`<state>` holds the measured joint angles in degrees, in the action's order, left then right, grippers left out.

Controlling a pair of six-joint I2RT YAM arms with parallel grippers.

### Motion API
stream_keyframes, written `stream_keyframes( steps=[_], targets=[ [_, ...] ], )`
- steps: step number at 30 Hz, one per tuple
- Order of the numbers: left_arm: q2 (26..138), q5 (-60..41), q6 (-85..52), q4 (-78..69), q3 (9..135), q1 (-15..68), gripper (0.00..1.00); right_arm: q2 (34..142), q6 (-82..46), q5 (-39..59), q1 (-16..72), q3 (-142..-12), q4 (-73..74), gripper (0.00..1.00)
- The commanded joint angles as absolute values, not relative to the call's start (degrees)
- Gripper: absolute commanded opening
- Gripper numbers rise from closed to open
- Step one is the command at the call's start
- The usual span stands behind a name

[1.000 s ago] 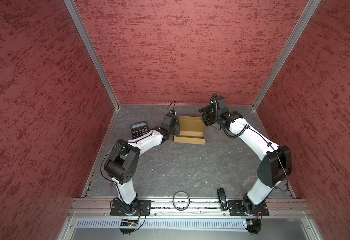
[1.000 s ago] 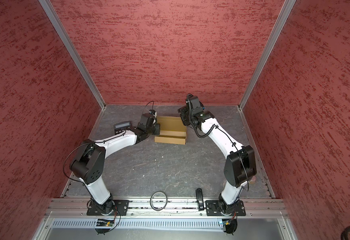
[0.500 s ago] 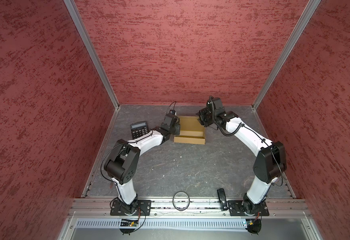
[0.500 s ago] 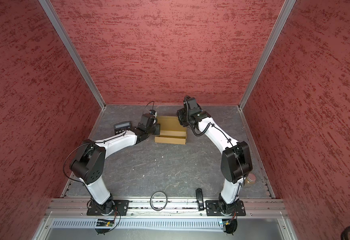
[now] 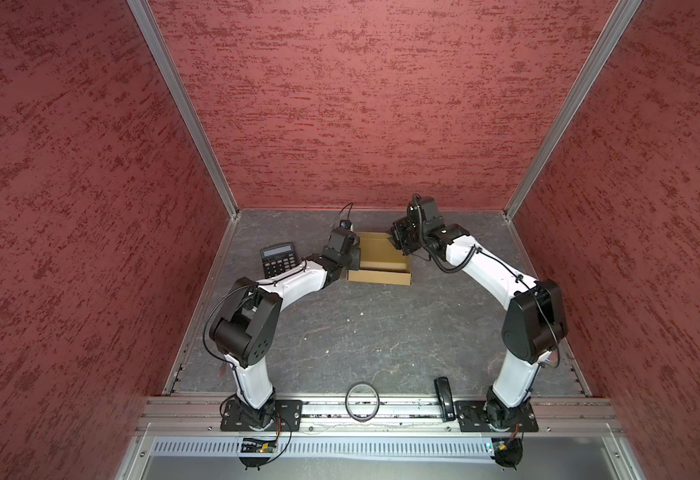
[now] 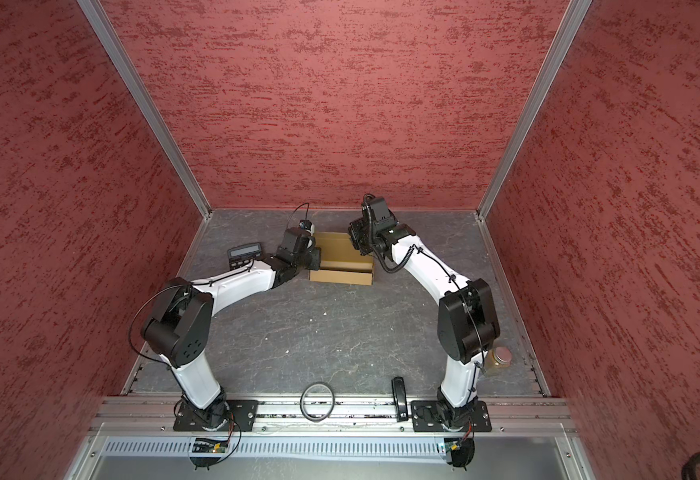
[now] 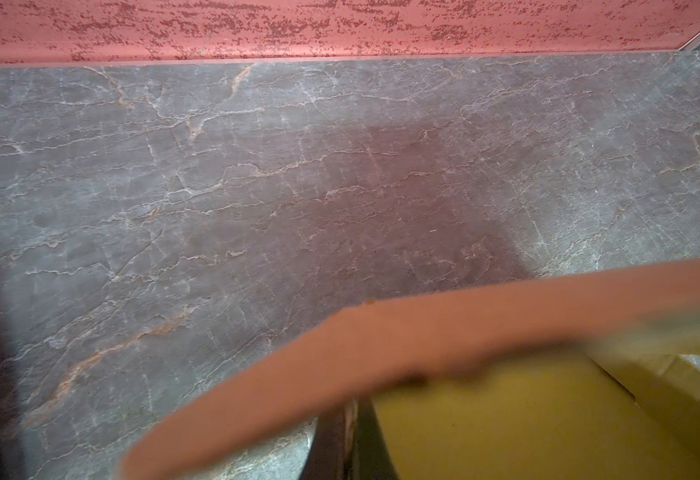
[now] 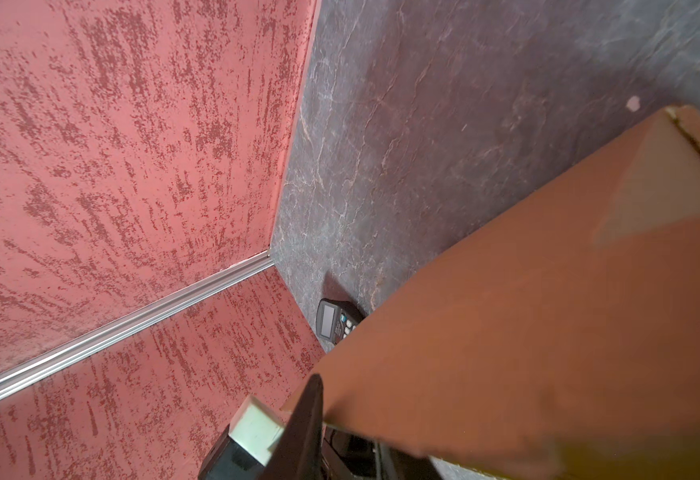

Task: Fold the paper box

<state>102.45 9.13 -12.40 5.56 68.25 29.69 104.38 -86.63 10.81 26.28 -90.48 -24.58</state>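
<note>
Cardboard is sitting in my left gripper, which is pressing together on the left wall of the paper box. My right gripper is lying against a flap at its far right corner; whether it is pinching, I cannot tell. The box is standing far back on the table. I am judging it light, stiff in panels, weak at creases: thin edges are offering the hold.

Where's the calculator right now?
In both top views the calculator lies far left on the table, beside the left arm, left of the box.
</note>
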Motion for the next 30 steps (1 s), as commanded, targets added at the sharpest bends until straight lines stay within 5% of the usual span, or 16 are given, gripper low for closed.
stream_keyframes(
  steps=[1,30],
  targets=[
    [104.15,9.14,-12.74,5.27,69.6,30.06,0.0,104.33,-90.92,10.81,26.72,-89.36,-22.43,0.21],
    [105.12,9.23,-12.74,5.75,71.65,29.88,0.0,104.63,-91.68,11.69,26.91,-87.0,-19.19,0.04]
  ],
)
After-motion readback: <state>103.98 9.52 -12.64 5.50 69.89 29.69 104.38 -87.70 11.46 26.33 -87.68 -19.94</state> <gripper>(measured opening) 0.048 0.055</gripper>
